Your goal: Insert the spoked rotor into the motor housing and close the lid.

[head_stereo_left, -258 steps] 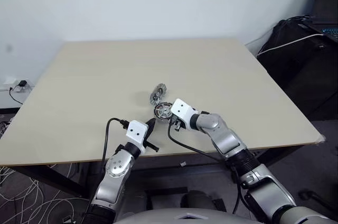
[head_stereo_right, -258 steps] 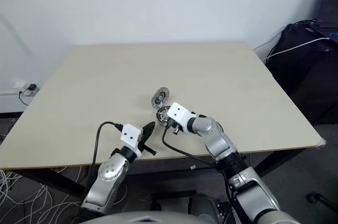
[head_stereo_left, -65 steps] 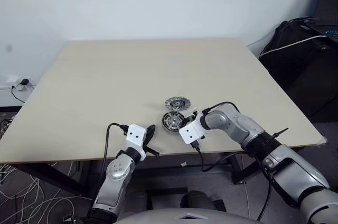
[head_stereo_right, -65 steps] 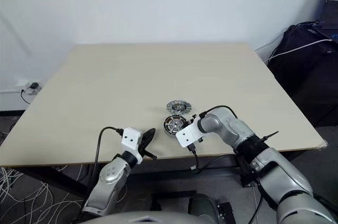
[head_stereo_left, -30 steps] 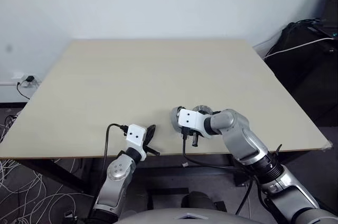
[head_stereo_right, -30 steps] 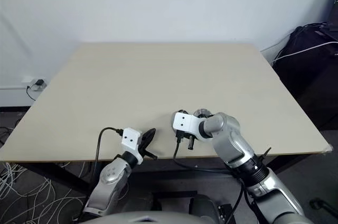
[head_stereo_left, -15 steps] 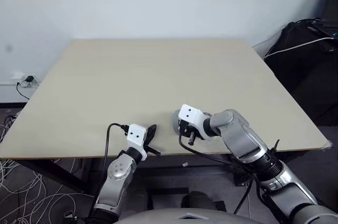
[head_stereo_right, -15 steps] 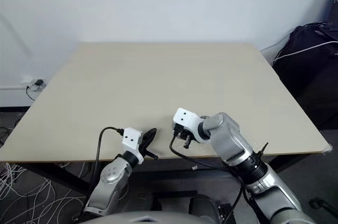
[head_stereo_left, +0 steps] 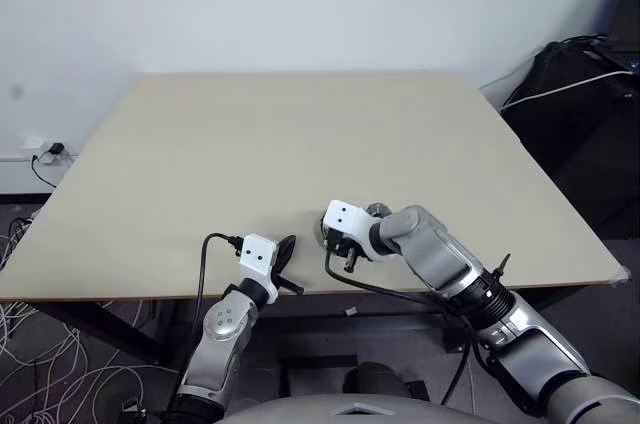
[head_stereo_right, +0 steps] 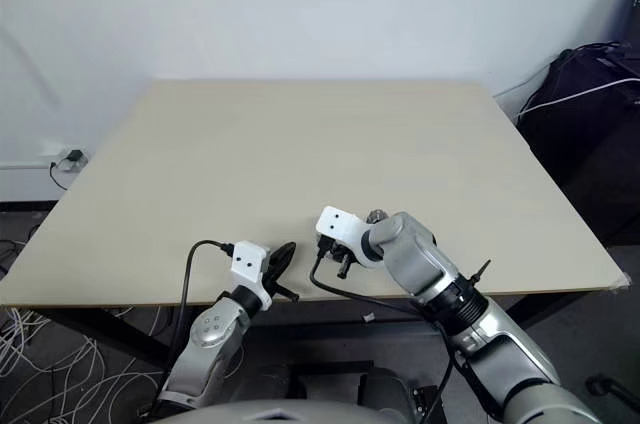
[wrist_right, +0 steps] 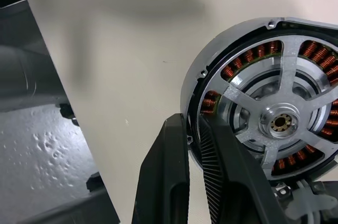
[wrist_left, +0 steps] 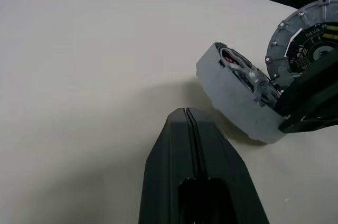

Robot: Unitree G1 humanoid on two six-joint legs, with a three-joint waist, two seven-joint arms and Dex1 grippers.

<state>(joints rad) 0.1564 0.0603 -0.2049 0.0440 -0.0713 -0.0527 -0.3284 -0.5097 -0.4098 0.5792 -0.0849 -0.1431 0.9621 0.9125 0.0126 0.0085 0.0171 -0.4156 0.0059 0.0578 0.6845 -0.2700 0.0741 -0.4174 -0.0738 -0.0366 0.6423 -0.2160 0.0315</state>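
R arm swung left; motor housing [wrist_right: 266, 123], earlier flat on table, now tilted in its fingers [wrist_right: 222, 176].

left end effector [wrist_left: 188, 115] closed | motor housing [wrist_left: 240, 100] tilted on table [wrist_left: 79, 76]

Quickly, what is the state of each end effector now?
Left end effector: closed, empty.
Right end effector: closed on the rim of the motor housing.
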